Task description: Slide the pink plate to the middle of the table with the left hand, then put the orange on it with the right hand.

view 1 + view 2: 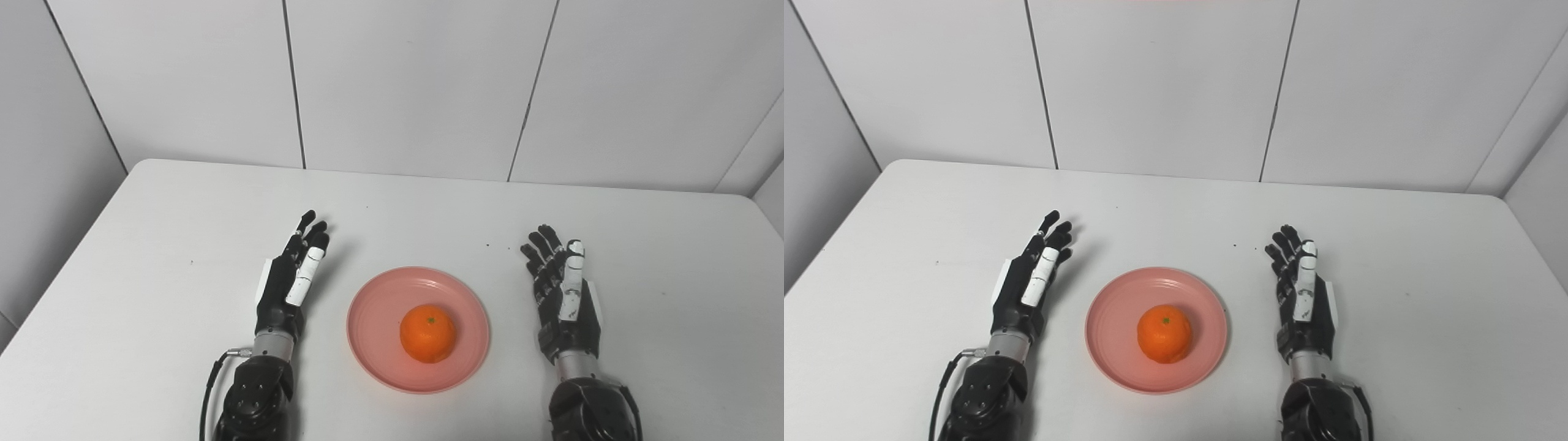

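Note:
A pink plate (373, 306) lies near the middle of the white table, close to its front. On the plate rests the orange (428, 333), a bit right of the plate's centre. To the plate's left my left hand (288, 282) is open, fingers stretched toward the wall, not touching the plate. My right hand (563, 294) is open on the plate's right, a clear gap away from its rim, holding nothing.
The white table (184, 214) ends at a tiled wall at the back. A black cable (211, 380) loops beside the left wrist. A few tiny dark specks (488, 246) dot the tabletop beyond the plate.

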Motion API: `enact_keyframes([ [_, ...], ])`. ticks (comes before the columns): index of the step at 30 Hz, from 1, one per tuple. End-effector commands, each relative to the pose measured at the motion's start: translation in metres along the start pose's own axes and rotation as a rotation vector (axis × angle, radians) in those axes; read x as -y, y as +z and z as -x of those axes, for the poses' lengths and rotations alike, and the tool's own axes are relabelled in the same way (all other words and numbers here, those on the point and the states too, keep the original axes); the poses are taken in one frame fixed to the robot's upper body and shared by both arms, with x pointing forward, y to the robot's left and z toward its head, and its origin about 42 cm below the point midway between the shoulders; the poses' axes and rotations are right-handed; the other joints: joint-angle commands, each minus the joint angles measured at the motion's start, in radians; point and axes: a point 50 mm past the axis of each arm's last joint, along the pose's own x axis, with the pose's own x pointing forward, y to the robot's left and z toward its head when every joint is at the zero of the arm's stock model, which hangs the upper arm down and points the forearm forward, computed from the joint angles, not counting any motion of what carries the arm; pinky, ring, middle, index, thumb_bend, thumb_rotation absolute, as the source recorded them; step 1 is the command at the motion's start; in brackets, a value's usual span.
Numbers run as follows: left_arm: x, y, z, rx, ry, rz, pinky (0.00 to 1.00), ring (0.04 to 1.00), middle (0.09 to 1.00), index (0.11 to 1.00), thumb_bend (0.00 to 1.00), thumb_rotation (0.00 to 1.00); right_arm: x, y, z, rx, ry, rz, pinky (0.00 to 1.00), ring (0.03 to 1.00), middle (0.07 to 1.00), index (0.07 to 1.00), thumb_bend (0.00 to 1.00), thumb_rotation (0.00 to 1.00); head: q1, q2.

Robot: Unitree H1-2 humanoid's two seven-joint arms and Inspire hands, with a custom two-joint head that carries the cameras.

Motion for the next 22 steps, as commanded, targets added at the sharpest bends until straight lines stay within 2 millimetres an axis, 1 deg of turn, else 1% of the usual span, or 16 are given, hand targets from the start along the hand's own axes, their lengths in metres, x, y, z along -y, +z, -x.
enact_keyframes([
  [1, 0.0036, 0.0005, -0.0012, -0.013, 0.009, 0.019, 1.0, 0.964, 0.939, 0.929, 0.85, 0.83, -0.002, -0.0186, 0.0077, -0.099, 0.006, -0.035, 1.0, 0.942, 0.925, 0.909, 0.86, 1.0, -0.001, 0.002],
  [2, 0.0041, 0.0003, -0.0007, -0.014, 0.01, 0.016, 1.0, 0.969, 0.94, 0.928, 0.84, 0.83, -0.0023, -0.0193, 0.008, -0.1, 0.005, -0.038, 1.0, 0.952, 0.931, 0.916, 0.88, 1.0, -0.002, 0.002],
  [7, 0.0057, 0.0, 0.0012, -0.024, -0.002, 0.007, 1.0, 0.964, 0.937, 0.931, 0.86, 0.84, -0.0023, -0.0217, 0.0088, -0.107, -0.004, -0.039, 1.0, 0.963, 0.937, 0.919, 0.89, 1.0, -0.004, 0.002],
  [15, 0.0095, 0.0025, 0.0032, -0.031, -0.017, 0.032, 1.0, 0.95, 0.941, 0.95, 0.81, 0.85, -0.0026, -0.0216, 0.0094, -0.112, 0.004, 0.0, 1.0, 0.968, 0.937, 0.909, 0.88, 1.0, -0.005, 0.002],
  [22, 0.0096, 0.0032, 0.0047, -0.045, -0.029, 0.059, 1.0, 0.955, 0.944, 0.953, 0.81, 0.84, -0.0028, -0.0196, 0.0092, -0.116, 0.004, 0.034, 1.0, 0.964, 0.932, 0.9, 0.88, 1.0, -0.005, 0.002],
])
